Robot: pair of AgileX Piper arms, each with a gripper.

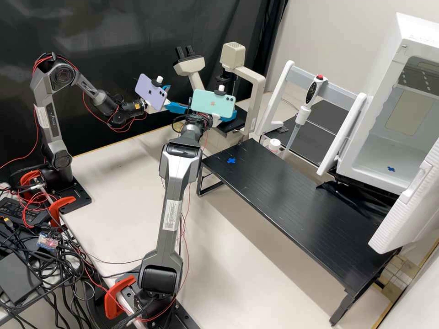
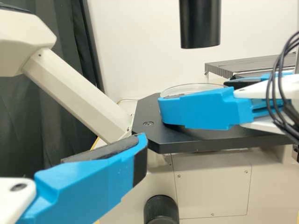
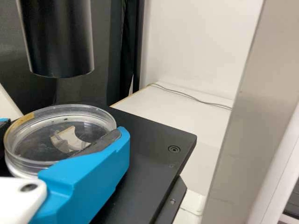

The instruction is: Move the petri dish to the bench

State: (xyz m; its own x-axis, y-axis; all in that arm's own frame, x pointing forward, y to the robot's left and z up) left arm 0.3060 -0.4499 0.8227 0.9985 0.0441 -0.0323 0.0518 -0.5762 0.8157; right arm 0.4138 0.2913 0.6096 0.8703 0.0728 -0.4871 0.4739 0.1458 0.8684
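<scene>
Microscope (image 1: 192, 66): standing at the far side of the white bench (image 1: 105, 183). Its dark cylinder (image 3: 60, 46) is hanging above the stage (image 3: 154, 161); its pale column (image 3: 257, 126) is rising beside it. Black raised bench (image 1: 283, 201): bearing a blue cross (image 1: 231, 160). Nearby: a pipette (image 1: 304, 103) is hanging on a white stand (image 1: 338, 87), and a white cabinet (image 1: 386, 151) is standing open.

Petri dish (image 3: 35, 147): clear, round, shallow; showing a tan patch on its rim and a pale, angular shape within. It is sitting at the stage, though whether it is touching the surface cannot be told. The right tool (image 1: 228, 115) is clasping it across the sides. The left tool (image 1: 178, 98) is spreading its fingers, holding nothing.

By view: the left wrist view is showing the microscope's knob (image 2: 161, 210); the right is looking down through the dish; the high is showing the cabinet.
</scene>
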